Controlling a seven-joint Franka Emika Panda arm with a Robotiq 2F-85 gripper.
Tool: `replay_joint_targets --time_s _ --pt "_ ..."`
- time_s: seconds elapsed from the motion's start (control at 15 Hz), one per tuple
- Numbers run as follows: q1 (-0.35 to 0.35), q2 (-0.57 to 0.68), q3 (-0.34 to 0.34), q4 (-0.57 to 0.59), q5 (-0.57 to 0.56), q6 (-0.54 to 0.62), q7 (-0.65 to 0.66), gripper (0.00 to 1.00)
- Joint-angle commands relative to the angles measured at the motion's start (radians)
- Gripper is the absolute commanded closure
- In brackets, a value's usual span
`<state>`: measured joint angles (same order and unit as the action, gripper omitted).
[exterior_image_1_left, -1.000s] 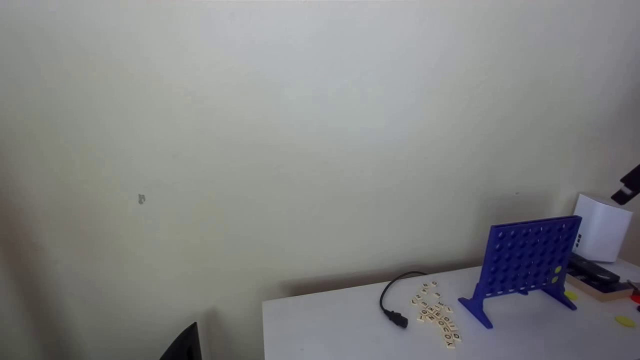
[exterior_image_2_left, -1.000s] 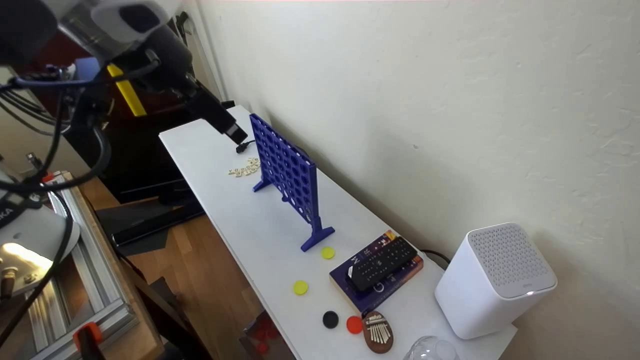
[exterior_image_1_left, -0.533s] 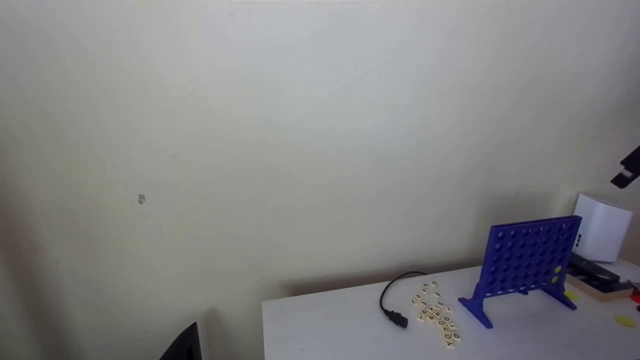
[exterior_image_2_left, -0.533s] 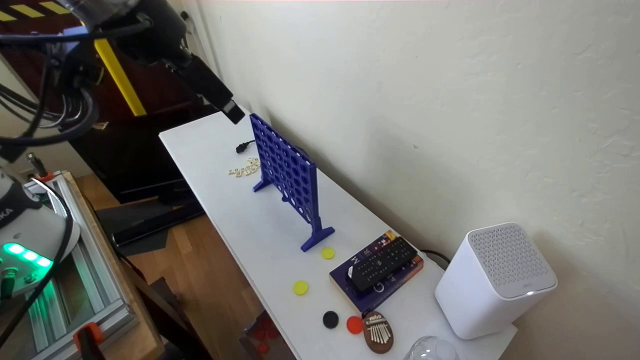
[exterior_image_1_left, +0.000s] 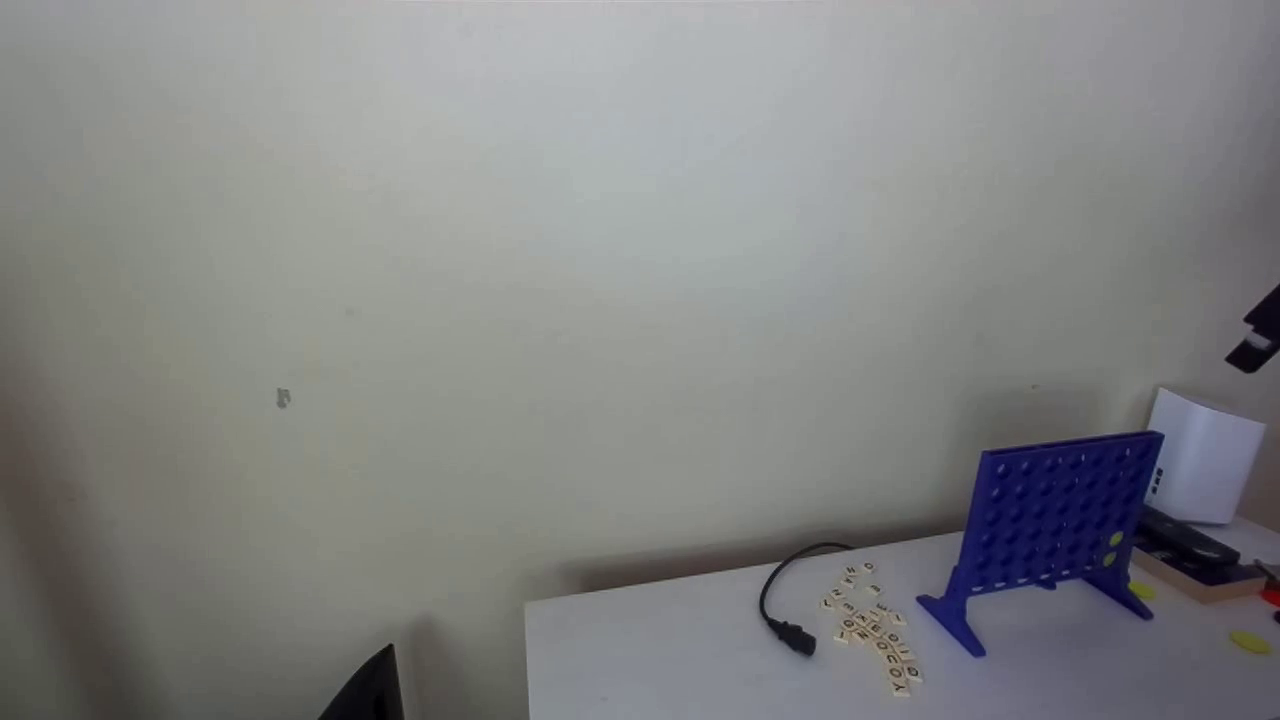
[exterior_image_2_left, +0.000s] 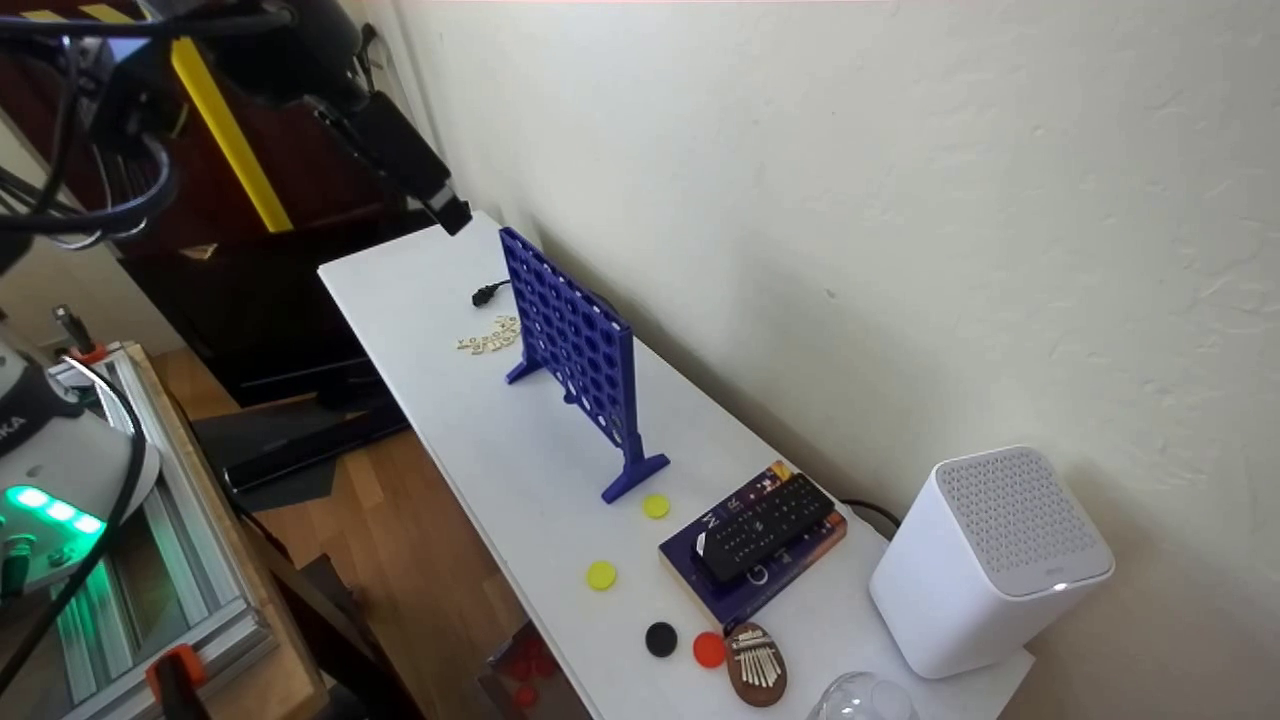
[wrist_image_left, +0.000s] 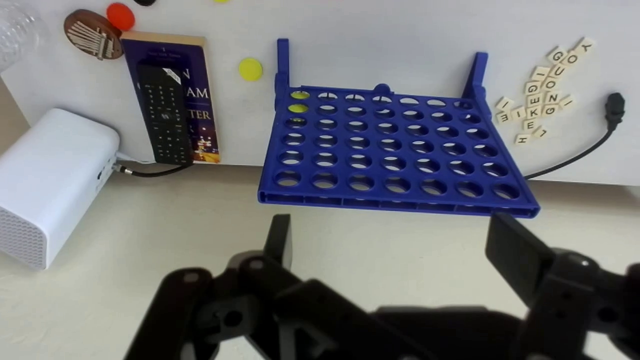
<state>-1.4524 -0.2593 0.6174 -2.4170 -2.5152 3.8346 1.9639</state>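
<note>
My gripper (wrist_image_left: 392, 235) is open and empty, its two black fingers wide apart. In an exterior view (exterior_image_2_left: 452, 212) it hangs in the air above the table, and in an exterior view (exterior_image_1_left: 1254, 350) only its fingertip shows at the right edge. Nearest to it is an upright blue slotted game rack (wrist_image_left: 374, 145), seen with its top slots facing the fingers; it also shows in both exterior views (exterior_image_1_left: 1062, 508) (exterior_image_2_left: 572, 350). The fingers appear apart from the rack. Yellow discs (wrist_image_left: 299, 108) sit low in one end column of the rack.
On the white table (exterior_image_2_left: 520, 500) lie a yellow disc (exterior_image_2_left: 601, 575), black disc (exterior_image_2_left: 661, 640), red disc (exterior_image_2_left: 709, 650), thumb piano (exterior_image_2_left: 757, 665), and a book (exterior_image_2_left: 740, 603) bearing a remote (exterior_image_2_left: 765, 528). A white speaker-like box (exterior_image_2_left: 990, 570), letter tiles (wrist_image_left: 534, 100) and cable plug (wrist_image_left: 614, 106) stand around.
The arm and gripper have risen and, in an exterior view, drawn back to the left. The base lights have turned from white to green. The rack and table things have not moved.
</note>
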Motion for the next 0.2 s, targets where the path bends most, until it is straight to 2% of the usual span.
replay_joint_targets --time_s 0.0,0.13 --pt "0.0 0.001 -0.002 0.0 0.0 0.0 0.0 0.0" --pt "0.0 0.002 -0.002 0.0 0.0 0.0 0.0 0.0"
